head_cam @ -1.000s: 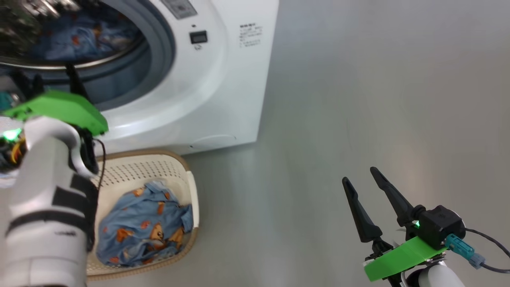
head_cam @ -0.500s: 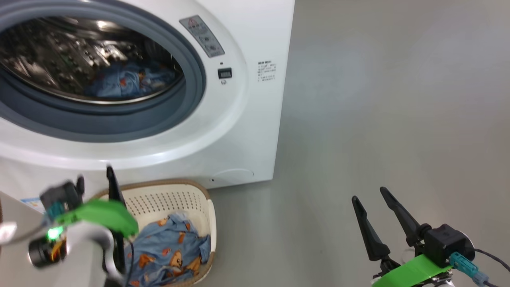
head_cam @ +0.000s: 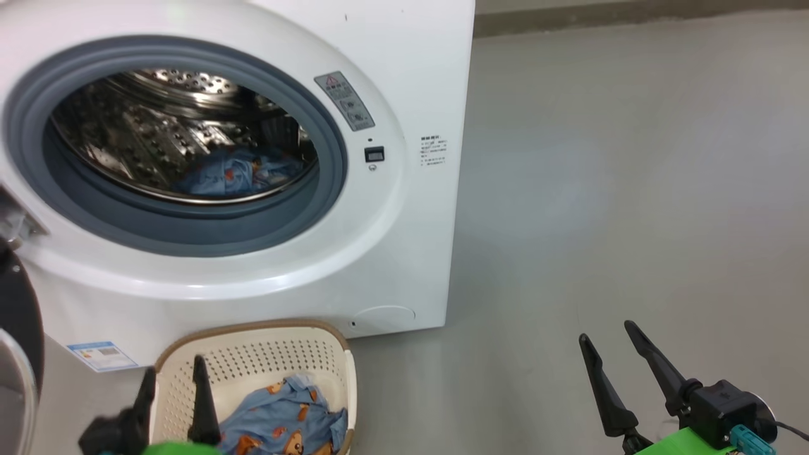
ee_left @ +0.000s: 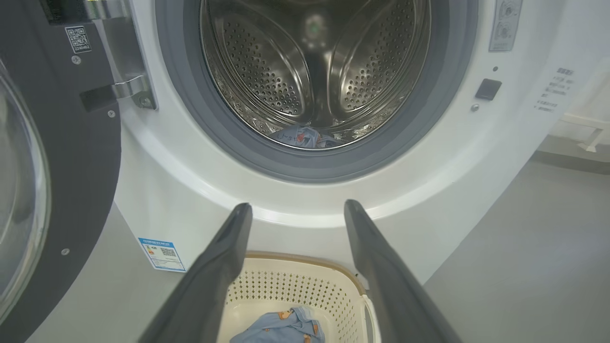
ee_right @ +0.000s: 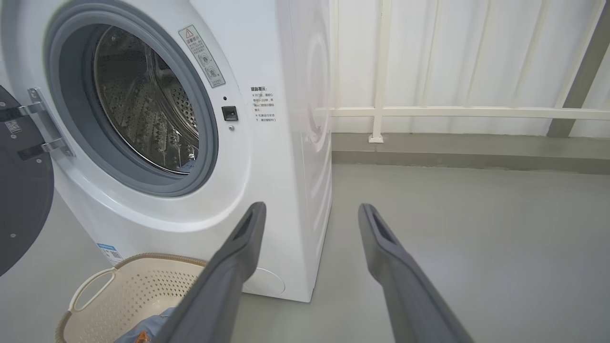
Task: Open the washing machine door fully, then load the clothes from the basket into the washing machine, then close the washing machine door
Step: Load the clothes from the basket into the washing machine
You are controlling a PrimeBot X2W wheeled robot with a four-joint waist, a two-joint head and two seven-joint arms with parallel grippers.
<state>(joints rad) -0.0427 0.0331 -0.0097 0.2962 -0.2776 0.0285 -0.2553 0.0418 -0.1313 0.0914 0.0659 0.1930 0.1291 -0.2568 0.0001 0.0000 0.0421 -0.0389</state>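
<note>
The washing machine (head_cam: 404,208) stands with its door (ee_left: 71,157) swung wide to the left on its hinge. One piece of blue bear-print clothes (head_cam: 237,174) lies low in the steel drum. More clothes (head_cam: 284,420) sit in the basket (head_cam: 253,354) on the floor below the opening. My left gripper (head_cam: 174,370) hovers open and empty over the basket's near-left part, pointing at the machine's front (ee_left: 298,206). Off to the right above bare floor, my right gripper (head_cam: 605,332) is open and empty too (ee_right: 310,207).
Grey floor (head_cam: 632,189) stretches right of the machine. A white railing (ee_right: 452,112) and a wall stand behind it. The open door (ee_right: 19,200) takes up the space left of the basket (ee_right: 143,286).
The head camera has tilted up, so the whole picture shifted. My left gripper drew back from the drum's mouth to above the basket. The right gripper rose and shifted a little.
</note>
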